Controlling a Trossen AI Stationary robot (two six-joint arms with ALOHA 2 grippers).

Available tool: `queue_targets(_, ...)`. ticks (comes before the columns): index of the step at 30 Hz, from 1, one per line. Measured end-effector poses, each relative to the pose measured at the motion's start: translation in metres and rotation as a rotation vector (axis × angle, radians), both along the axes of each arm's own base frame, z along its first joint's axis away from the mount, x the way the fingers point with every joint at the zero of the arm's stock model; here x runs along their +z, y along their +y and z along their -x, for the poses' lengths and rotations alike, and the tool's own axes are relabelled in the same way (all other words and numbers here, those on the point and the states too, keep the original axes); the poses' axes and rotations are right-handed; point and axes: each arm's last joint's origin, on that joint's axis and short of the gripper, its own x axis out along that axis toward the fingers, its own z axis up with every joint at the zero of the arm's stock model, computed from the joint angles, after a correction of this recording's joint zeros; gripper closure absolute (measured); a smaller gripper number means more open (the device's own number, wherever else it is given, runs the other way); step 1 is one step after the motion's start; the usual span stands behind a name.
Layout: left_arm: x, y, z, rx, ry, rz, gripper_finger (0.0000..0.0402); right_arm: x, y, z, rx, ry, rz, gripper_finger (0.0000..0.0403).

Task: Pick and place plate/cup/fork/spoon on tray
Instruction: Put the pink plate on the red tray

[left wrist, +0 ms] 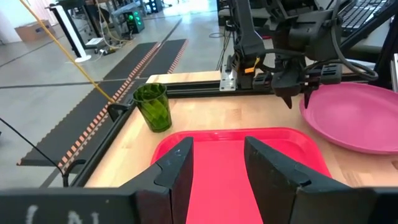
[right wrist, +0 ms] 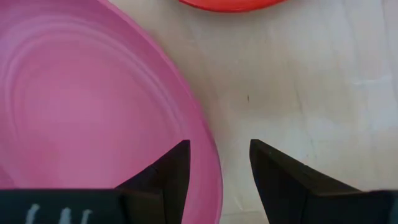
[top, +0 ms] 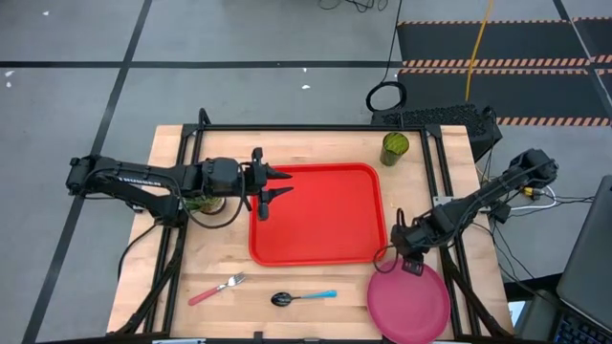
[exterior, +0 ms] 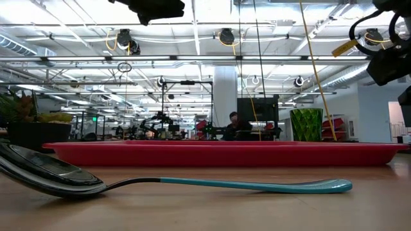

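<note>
High cam straight down on whole table; low cam level at tabletop; wrist cams close; all share tray (top: 317,212).

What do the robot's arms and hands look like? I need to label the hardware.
Both arms are dark, jointed tubes with black cables looped alongside. The left arm has faint white lettering on its link. The left hand and right hand each end in two dark, wedge-shaped fingers.
</note>
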Motion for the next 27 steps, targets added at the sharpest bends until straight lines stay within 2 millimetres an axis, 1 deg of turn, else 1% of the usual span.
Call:
queue_targets(8, 0.0, 0.0, 0.0, 0.0, 0.0, 0.0, 0.0256, -0.001, 0.007, 0.004, 0.04, -0.033, 0.057, 0.0245)
queue_targets(11, 0.0, 0.0, 0.0, 0.0, -0.001, 0.0, 0.0257, -0.006, 0.006, 0.007, 0.044, -0.031, 0.077, 0.0245)
queue_targets(16, 0.0, 0.0, 0.0, 0.0, -0.002, 0.0, 0.0257, -0.012, 0.005, 0.008, 0.044, -0.043, 0.066, 0.0245)
queue_targets(20, 0.0, 0.0, 0.0, 0.0, -0.002, 0.0, 0.0257, -0.014, 0.005, 0.007, 0.045, -0.053, 0.061, 0.0248)
queue_targets(22, 0.0, 0.0, 0.0, 0.001, -0.003, 0.0, 0.0257, -0.014, 0.005, 0.007, 0.053, -0.056, 0.062, 0.0257)
queue_targets(24, 0.0, 0.0, 0.0, 0.001, -0.005, 0.0, 0.0257, -0.014, 0.005, 0.007, 0.058, -0.057, 0.063, 0.0274)
queue_targets(27, 0.001, 0.0, 0.0, 0.001, -0.007, 0.0, 0.0257, -0.014, 0.005, 0.007, 0.062, -0.057, 0.06, 0.0315)
